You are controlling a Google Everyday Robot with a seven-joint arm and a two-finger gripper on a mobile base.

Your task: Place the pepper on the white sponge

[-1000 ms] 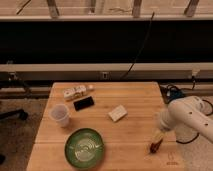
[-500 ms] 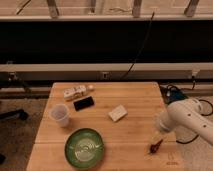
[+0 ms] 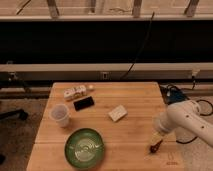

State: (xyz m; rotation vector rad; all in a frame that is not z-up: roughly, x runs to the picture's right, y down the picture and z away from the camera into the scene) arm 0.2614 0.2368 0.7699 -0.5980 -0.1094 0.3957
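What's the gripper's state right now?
Gripper: low over the table's right front, right at the pepper; open or shut cannot be told.

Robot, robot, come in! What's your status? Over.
Gripper low, front-right, just above pepper. White sponge farther back-left, nothing on it. Green plate sits left of the path.

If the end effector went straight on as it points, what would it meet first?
Probably the pepper: the end effector, low at the front right of the table, points down at it. Depth is unclear; it might meet bare wood instead.
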